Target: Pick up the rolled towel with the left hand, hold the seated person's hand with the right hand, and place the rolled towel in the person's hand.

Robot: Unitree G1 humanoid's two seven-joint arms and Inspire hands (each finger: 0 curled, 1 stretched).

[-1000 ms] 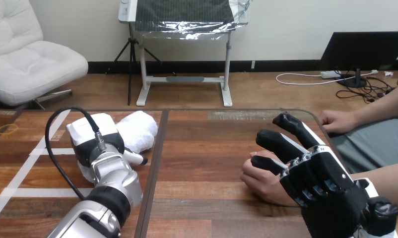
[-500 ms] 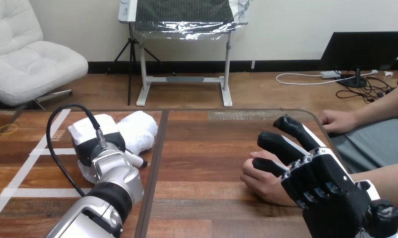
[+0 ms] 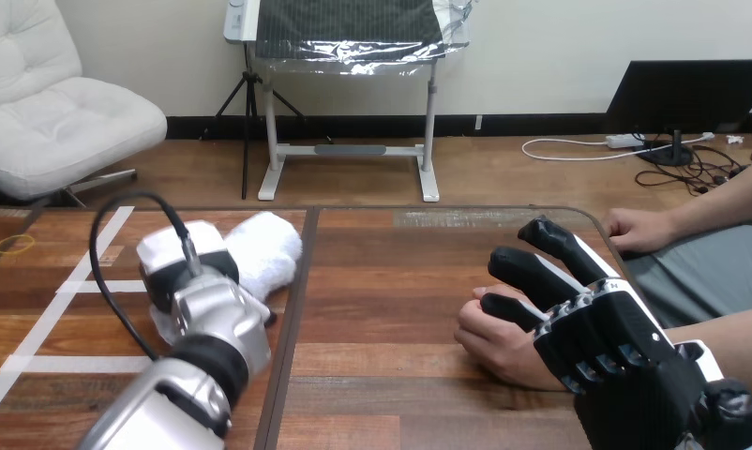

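Head view: left of centre, the rolled towel (image 3: 271,246) lies on the table (image 3: 400,272), its near end hidden under the left hand (image 3: 177,264); I cannot tell whether that hand grips it. At lower right, the right hand (image 3: 611,333) stretches straight fingers (image 3: 532,272) over the person's lower hand (image 3: 492,342). The person's hand at the right edge (image 3: 639,228) rests on their leg. White tape lines (image 3: 72,286) cross the left side.

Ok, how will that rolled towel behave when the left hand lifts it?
The rolled towel looks fluffy, so it will probably squash in a grip rather than slip. Likely light for its bulk. I see nothing binding the roll, so it may sag or unroll.
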